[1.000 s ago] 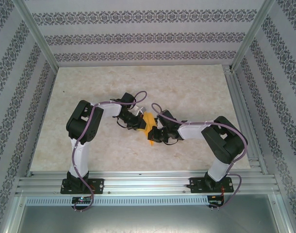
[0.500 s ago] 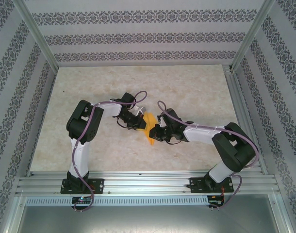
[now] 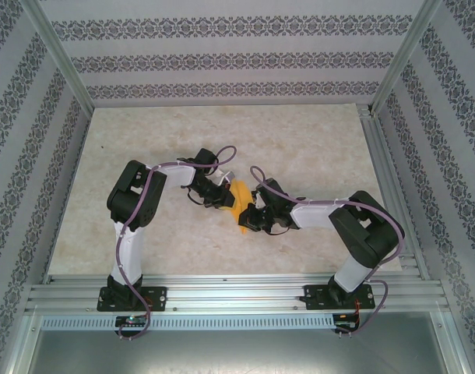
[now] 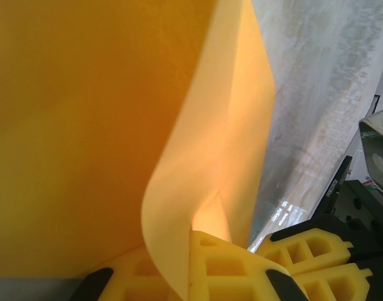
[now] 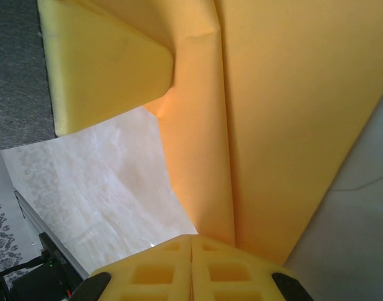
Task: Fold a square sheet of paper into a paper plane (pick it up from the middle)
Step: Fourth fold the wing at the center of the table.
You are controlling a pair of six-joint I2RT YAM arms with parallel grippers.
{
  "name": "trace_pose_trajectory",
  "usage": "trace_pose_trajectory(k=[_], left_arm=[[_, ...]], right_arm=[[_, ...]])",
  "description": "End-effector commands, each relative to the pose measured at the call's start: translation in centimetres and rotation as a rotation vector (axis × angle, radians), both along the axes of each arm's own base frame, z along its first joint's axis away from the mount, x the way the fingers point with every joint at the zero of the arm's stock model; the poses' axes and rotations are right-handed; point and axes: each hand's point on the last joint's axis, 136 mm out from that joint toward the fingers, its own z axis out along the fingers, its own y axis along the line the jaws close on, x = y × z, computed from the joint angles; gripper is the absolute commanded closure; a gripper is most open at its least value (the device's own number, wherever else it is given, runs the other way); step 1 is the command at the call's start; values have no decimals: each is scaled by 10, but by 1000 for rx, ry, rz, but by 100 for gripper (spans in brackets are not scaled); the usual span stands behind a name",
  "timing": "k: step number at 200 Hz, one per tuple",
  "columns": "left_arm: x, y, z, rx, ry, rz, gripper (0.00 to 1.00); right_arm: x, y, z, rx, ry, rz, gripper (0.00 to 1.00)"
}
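The left gripper (image 4: 179,266) is pinching the square sheet of paper (image 4: 85,125): in its wrist view a curled layer of the sheet runs down between the two yellow pads. The right gripper (image 5: 191,241) has its fingers pressed together, seam closed, with the paper's folded edge coming down to their tips. Whether any paper sits in that seam I cannot tell.

The sheet is plain orange-yellow and already folded. The right wrist view shows one flap lying over another along a straight crease (image 5: 220,125), with a small wrinkle at its top, close to a left finger pad (image 5: 103,63).

From above, the paper (image 3: 239,195) reads as a narrow, slanted shape between the left gripper (image 3: 222,204) and the right gripper (image 3: 249,220) — near the middle of the pale marbled table (image 3: 300,140), its pointed end toward the arm bases.
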Motion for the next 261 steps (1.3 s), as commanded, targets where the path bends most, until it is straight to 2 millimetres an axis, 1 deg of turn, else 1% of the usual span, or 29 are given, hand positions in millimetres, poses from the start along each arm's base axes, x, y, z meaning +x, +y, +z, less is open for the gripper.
trace_pose_trajectory(k=[1, 40, 80, 144, 150, 166, 194, 207, 222, 233, 261], left_arm=[[7, 10, -15, 39, -4, 9, 100], [8, 12, -16, 40, -1, 13, 100], [8, 14, -17, 45, -1, 16, 100], [11, 14, -17, 42, 1, 20, 100], [11, 15, -18, 44, 1, 19, 100], [10, 15, -19, 45, 4, 18, 100], [9, 15, -18, 43, 4, 18, 100], [9, 14, -18, 39, 5, 16, 100], [9, 14, -18, 38, 4, 16, 100], [9, 14, -17, 36, 5, 15, 100], [9, 13, -16, 29, 3, 12, 100]], right_arm=[[-6, 6, -4, 20, 16, 17, 93], [-10, 2, -12, -8, 32, 17, 92], [-16, -7, -23, -60, 52, 15, 93], [-29, -3, -38, -43, 101, 16, 93], [-27, -3, -37, -38, 94, 14, 93], [-21, 1, -22, -17, 58, 9, 92], [-7, 1, 10, 0, -15, 9, 92], [-3, 1, 20, 14, -37, 1, 92], [2, -1, 26, 20, -54, -15, 92], [3, -2, 27, 21, -59, -20, 92], [3, 4, 20, 40, -32, -12, 92]])
